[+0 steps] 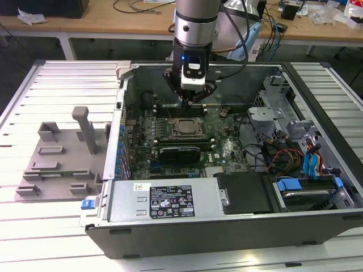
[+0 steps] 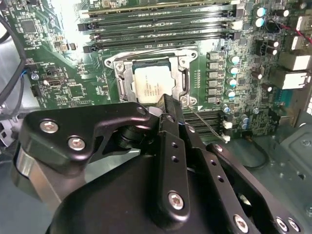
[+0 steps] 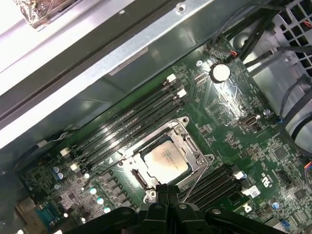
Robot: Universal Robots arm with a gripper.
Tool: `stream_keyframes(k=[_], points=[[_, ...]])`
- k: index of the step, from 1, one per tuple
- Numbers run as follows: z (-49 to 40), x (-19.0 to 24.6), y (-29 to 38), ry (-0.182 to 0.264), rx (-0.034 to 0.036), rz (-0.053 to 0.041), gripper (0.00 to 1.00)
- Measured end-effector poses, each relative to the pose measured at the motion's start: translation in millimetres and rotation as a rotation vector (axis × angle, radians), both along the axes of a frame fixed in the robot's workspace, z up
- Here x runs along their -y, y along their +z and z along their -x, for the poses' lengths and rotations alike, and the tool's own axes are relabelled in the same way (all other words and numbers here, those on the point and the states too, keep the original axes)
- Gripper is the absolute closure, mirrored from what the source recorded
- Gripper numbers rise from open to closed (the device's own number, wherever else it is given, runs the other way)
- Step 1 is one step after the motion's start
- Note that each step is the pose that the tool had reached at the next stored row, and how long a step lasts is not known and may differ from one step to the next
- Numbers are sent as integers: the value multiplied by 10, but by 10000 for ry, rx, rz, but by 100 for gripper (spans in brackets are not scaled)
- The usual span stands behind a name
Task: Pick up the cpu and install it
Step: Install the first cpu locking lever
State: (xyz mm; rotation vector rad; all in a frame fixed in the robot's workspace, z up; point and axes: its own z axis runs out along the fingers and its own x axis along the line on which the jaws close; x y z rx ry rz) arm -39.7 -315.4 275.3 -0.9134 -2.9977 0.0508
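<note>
The cpu (image 2: 151,87) (image 3: 165,161), a small square chip with a shiny silver-grey top, lies flat inside the socket frame (image 2: 127,78) (image 3: 197,152) on the green motherboard. In the exterior view the socket (image 1: 184,127) sits mid-board inside the open computer case. My gripper (image 1: 190,101) (image 2: 168,101) (image 3: 168,191) hangs just above the socket's edge, a little toward the back of the case. Its black fingers are pressed together with nothing between them. They are apart from the chip.
Memory slots (image 2: 161,24) (image 3: 126,126) run beside the socket. A long black card (image 1: 180,152) lies in front of it. The case walls (image 1: 122,113), power supply (image 1: 164,201) and drive cables (image 1: 283,153) ring the board. A grey fixture (image 1: 57,158) stands at the exterior view's left.
</note>
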Motion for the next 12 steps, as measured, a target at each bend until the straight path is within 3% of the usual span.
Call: stream_keyframes(k=[12], points=[[0, 0, 0, 1118, 0, 0, 89]])
